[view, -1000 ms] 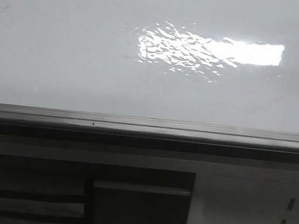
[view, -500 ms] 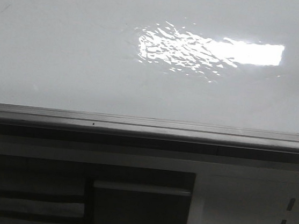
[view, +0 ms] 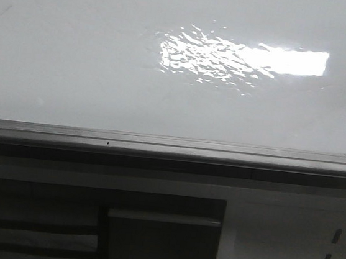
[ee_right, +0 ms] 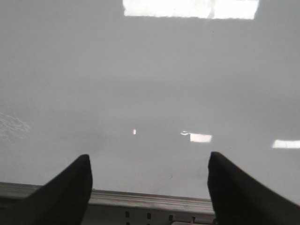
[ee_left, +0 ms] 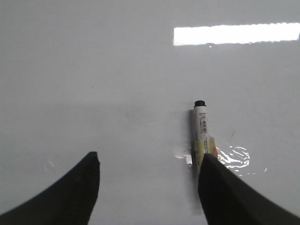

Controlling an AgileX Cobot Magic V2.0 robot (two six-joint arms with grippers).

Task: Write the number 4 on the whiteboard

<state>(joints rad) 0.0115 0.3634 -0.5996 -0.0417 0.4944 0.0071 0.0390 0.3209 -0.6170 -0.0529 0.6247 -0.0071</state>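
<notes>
In the left wrist view one finger of the left gripper (ee_left: 149, 161) covers the lower end of the marker (ee_left: 202, 129), and the print on its label is too small for us to read. The whiteboard (view: 74, 62) runs out of every picture, so we cannot see its full extent, and neither arm appears in the front view.
</notes>
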